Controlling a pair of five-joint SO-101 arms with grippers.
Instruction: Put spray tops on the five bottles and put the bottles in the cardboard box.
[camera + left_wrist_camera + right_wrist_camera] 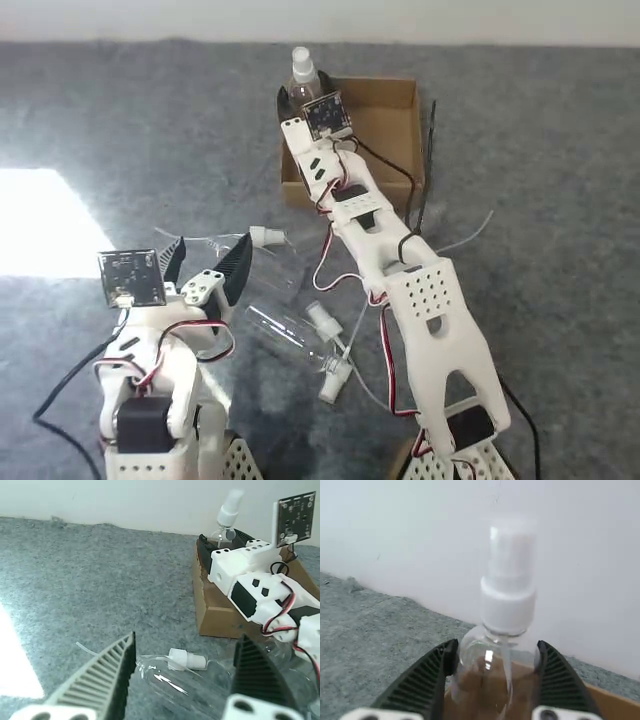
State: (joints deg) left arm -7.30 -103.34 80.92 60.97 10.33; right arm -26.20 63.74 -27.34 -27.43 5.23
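My right gripper [300, 100] is partly open around a clear bottle [492, 667] with a white spray top [509, 597], upright over the far-left corner of the cardboard box [385, 120]. This bottle [302, 75] sticks up above the gripper. My left gripper [210, 252] is open, low over the table, with a clear bottle [175, 682] lying between its fingers [105, 677], untouched. A loose spray top [187, 659] with a bare thin tube rests by that bottle.
A second clear bottle [285, 328] lies on the grey carpet between the arm bases, with two spray tops [335, 378] and their tubes beside it. Black cables [425, 160] run along the box's right side. A bright sunlit patch [40, 220] is at the left.
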